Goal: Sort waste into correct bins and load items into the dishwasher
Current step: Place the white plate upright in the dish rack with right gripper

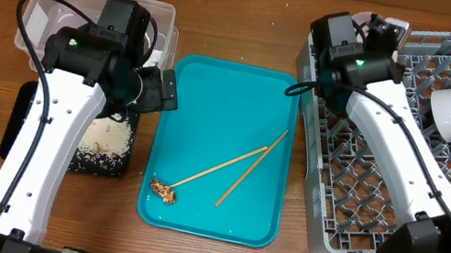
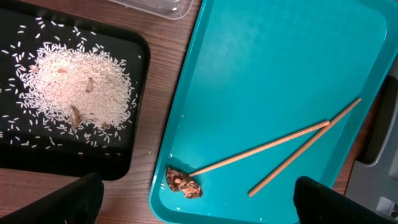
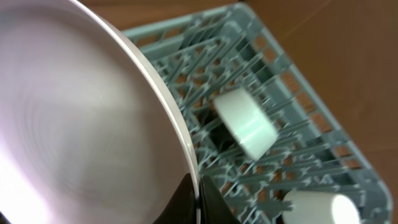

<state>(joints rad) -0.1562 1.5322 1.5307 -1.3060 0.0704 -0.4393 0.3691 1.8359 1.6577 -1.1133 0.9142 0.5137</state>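
Plate [image 3: 74, 124] hanging over rack [image 3: 298, 143], right fingers [image 3: 199, 204] clamping its rim.
Left fingers [image 1: 162, 90] hovering apart; thin pinch is likely risking a slip onto the bowl [image 3: 245, 124] at 3 o'clock.

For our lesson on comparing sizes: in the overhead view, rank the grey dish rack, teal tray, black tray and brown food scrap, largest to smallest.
1. dish rack
2. teal tray
3. black tray, though partly covered
4. food scrap
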